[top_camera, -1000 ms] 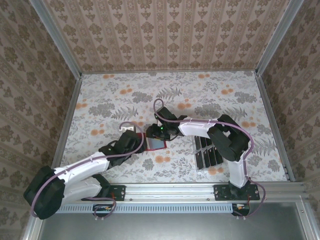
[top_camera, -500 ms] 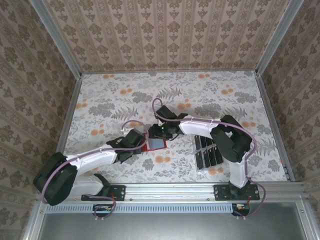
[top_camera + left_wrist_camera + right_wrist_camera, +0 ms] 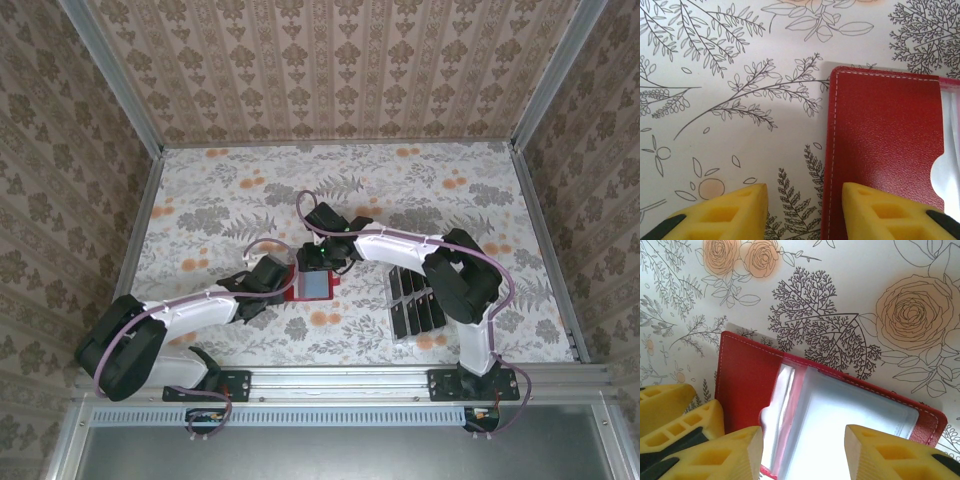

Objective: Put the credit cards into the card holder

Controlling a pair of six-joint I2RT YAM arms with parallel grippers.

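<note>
The red card holder lies open on the flowered table, its clear sleeve facing up. My left gripper is at its left edge. In the left wrist view the left gripper is open: one yellow finger is over the red flap, the other over the table, and the stitched edge lies between them. My right gripper hovers over the holder from behind. In the right wrist view the right gripper is open above the clear sleeve with nothing in it. Several black credit cards stand in a clear tray.
The clear slotted tray sits right of the holder, beside the right arm's base link. The left gripper's yellow fingers crowd the holder's left side in the right wrist view. Patterned walls enclose the table on three sides.
My left arm has come down at the holder's left edge and its jaws have narrowed. The right gripper has shifted slightly back and left over the holder. The holder stays where it was.
</note>
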